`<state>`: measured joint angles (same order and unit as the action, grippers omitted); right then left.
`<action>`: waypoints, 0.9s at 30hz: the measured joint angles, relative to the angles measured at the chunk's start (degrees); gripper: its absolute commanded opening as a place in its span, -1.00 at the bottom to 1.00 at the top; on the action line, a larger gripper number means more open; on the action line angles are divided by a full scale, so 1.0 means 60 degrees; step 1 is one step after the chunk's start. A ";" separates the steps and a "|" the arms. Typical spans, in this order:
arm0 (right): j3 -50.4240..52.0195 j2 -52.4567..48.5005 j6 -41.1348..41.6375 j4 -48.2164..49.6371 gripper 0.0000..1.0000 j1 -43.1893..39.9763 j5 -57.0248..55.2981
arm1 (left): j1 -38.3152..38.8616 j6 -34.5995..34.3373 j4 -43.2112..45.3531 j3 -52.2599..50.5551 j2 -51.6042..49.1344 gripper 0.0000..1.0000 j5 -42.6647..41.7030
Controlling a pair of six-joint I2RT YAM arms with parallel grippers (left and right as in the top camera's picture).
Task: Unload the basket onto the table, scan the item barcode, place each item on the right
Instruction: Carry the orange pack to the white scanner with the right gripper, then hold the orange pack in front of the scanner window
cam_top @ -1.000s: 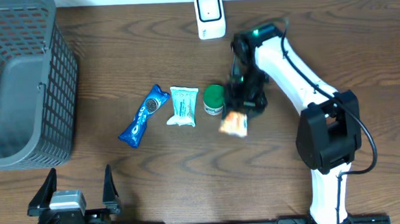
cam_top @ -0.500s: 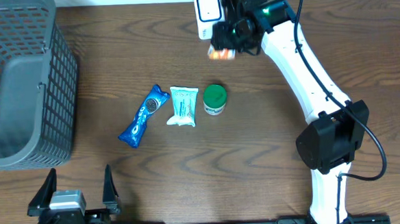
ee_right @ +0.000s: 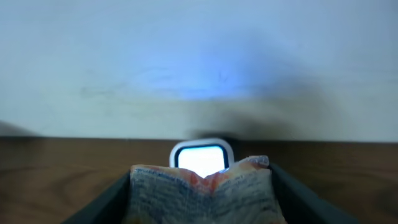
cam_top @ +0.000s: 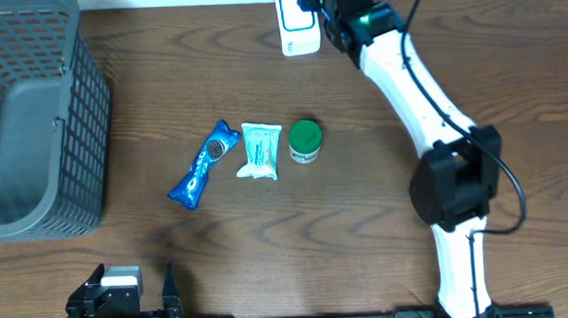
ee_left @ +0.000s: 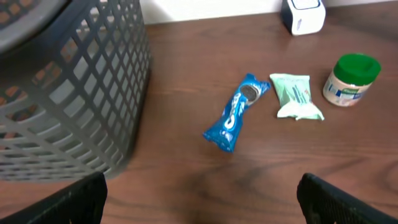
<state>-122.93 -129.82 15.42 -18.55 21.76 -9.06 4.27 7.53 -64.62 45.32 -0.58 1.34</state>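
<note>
My right gripper (ee_right: 202, 202) is shut on an orange-and-white snack packet (ee_right: 202, 186), which fills the space between its two dark fingers. Just behind the packet stands the white barcode scanner (ee_right: 200, 155), its window glowing bright and facing the packet. Seen from overhead, the right gripper (cam_top: 320, 1) hovers at the table's far edge right beside the scanner (cam_top: 297, 24), and the packet is hidden under the arm. My left gripper (ee_left: 202, 196) is open over bare wood at the near edge, holding nothing.
A blue Oreo packet (cam_top: 203, 164), a mint-green packet (cam_top: 261, 150) and a green-lidded jar (cam_top: 305, 141) lie in a row mid-table. A grey mesh basket (cam_top: 29, 124) stands at the far left. A pale wall rises behind the scanner.
The right arm lifted the orange packet from beside the jar and carried it to the far edge, in front of the scanner. The left arm shifted slightly at the near edge.
</note>
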 measured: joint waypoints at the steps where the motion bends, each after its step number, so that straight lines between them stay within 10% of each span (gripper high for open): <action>1: 0.0000 -0.0193 -0.0044 0.0291 0.22 0.0000 -0.0011 | 0.0000 0.0000 0.0015 0.0000 0.0000 0.96 0.0000; 27: 0.0033 -0.2197 -0.0408 0.2135 0.13 0.0007 -0.0149 | 0.0000 0.0000 0.0011 0.0000 0.0000 0.96 -0.0025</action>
<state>-122.74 -143.00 12.97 -5.74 21.80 -9.96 4.27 7.53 -64.55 45.32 -0.58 1.19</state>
